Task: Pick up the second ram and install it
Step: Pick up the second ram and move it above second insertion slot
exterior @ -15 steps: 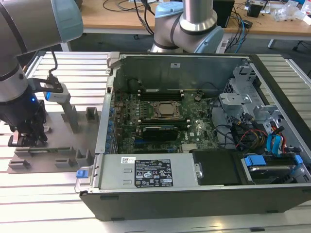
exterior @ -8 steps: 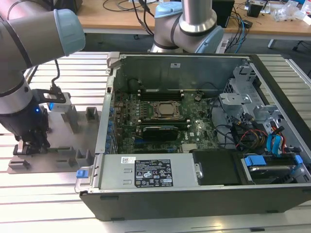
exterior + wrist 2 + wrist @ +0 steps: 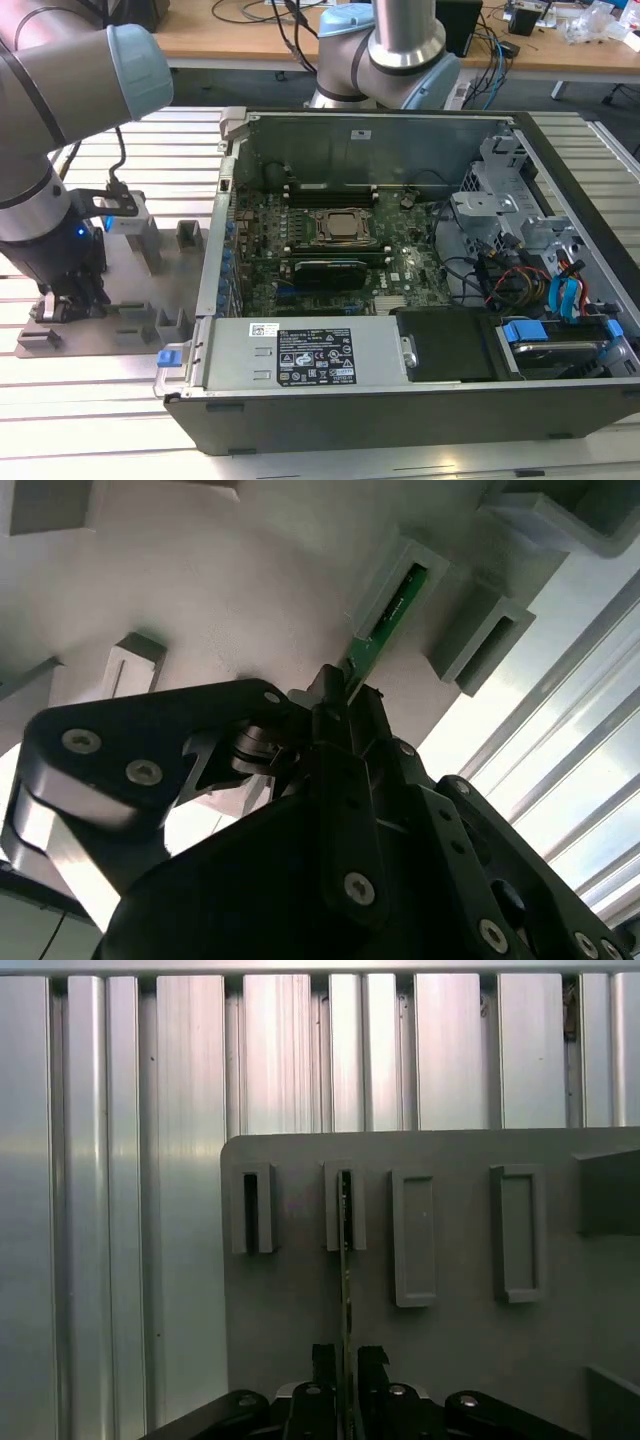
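The second ram (image 3: 346, 1260), a thin green circuit-board stick, stands on edge with its far end in a small grey slotted holder (image 3: 331, 1207), well apart from the computer. The ribbed aluminium bench (image 3: 100, 430) carries an open dark-grey desktop computer case (image 3: 330, 400) lying on its side, with the large green motherboard (image 3: 400, 270) bare inside it. On the exterior view's left, the grey-and-blue robot arm (image 3: 60, 70) bends down over a flat grey fixture plate (image 3: 130, 330) that lies just beside the case and bears several raised blocks and holders. The black gripper (image 3: 62, 308) hangs low over that plate. In the first wrist view the gripper (image 3: 346, 1360) straddles the stick's near end, its jaws slightly spread, one on either side of the board, with a thin dark gap showing at each face. In the second wrist view the second ram (image 3: 388, 610) runs from its holder (image 3: 385, 575) straight into the gripper (image 3: 345, 695), with small dark parts visible along its green face.
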Tool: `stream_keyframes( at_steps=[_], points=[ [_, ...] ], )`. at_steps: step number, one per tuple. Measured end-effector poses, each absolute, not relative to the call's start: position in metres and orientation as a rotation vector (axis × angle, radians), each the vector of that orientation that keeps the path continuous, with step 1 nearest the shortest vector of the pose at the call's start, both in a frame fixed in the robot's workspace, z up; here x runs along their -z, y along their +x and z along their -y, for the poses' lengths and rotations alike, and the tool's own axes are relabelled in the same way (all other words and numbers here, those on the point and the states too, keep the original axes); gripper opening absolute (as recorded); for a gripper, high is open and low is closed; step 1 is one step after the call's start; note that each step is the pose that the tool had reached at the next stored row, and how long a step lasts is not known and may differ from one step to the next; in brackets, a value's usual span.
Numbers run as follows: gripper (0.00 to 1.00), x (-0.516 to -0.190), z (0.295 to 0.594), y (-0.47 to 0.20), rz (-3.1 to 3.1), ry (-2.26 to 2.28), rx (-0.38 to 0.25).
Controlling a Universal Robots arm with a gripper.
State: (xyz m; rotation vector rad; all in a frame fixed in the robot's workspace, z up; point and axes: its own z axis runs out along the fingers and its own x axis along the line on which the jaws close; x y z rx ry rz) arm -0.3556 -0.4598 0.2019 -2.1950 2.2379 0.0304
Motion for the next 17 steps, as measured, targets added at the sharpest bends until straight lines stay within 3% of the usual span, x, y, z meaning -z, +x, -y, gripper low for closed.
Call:
stream_keyframes(
  at_steps=[7,8,9,17],
  points=[
    [0.24,-0.2015,0.4598,-0.3632,-2.237,-2.194,-0.031],
    [0.22,-0.2015,0.4598,-0.3632,-2.237,-2.194,-0.031],
    [0.13,-0.2015,0.4598,-0.3632,-2.237,-2.194,-0.031],
    [0.13,-0.2015,0.4598,-0.3632,-2.237,-2.194,-0.031]
  ],
)
